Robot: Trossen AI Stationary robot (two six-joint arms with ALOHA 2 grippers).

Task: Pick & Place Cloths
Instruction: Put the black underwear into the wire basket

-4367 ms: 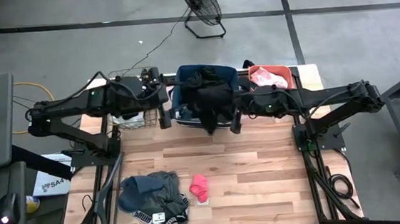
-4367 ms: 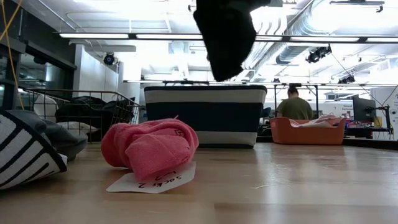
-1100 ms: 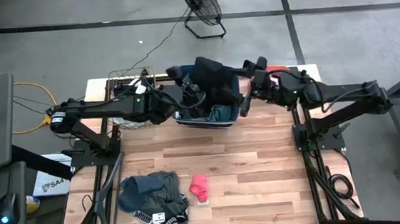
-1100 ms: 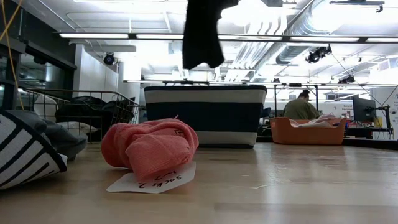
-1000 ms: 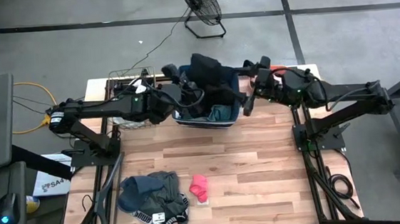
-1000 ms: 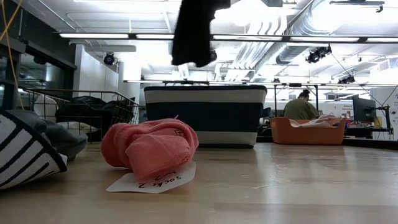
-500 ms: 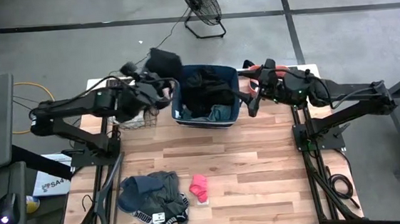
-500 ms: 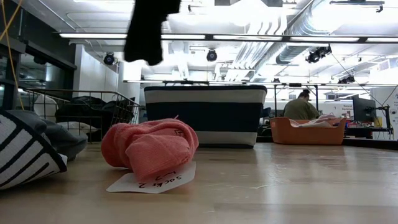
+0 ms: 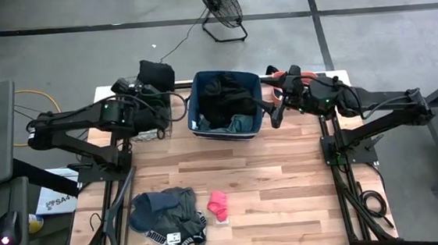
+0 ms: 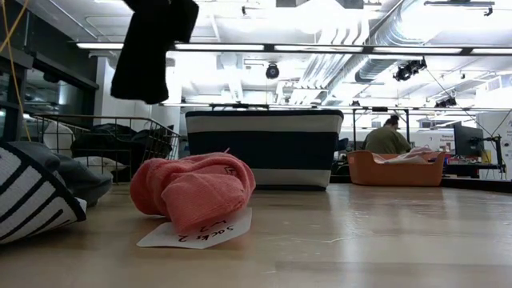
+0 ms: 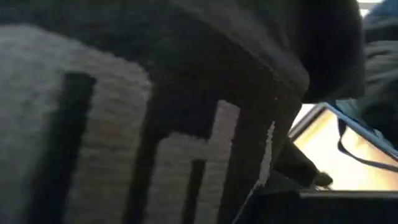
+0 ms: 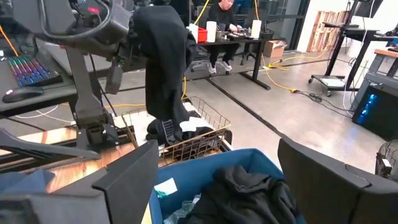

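A wooden worktable [image 9: 288, 203] with two dark robot arms, described outward from a blue fabric bin [image 9: 196, 112] standing at the middle of the table's far edge.

Nearest the front edge, well in front of the bin and toward the left arm's side, lies a heap of grey and black cloths [image 9: 167, 215] with a striped waistband. Just beside the heap, toward the bin's centre line, a bright pink cloth [image 9: 218, 205] lies bunched on a white paper label [image 10: 192, 233].

The bin holds a pile of black cloths [image 9: 227, 97], with a teal piece [image 9: 239, 123] at its front wall.

Beside the bin on the left arm's side stands a wire basket [image 12: 202, 137] with dark and white cloths inside. The left gripper [image 9: 139, 88] hangs above that basket, fingers clamped shut on a black garment [image 10: 150, 48] that dangles clear of the basket rim. In the left wrist view, dark fabric with pale knit lettering fills almost everything.

On the bin's other side, the right gripper [image 9: 274, 107] sits just beside the bin wall, fingers [image 12: 127, 180] spread wide and holding nothing. Behind it is a coral plastic tub [image 10: 395, 172] with pale cloth inside.

Beyond the table, a floor fan [image 9: 218, 3] stands behind the bin, and a person [image 10: 386, 138] sits at a desk.
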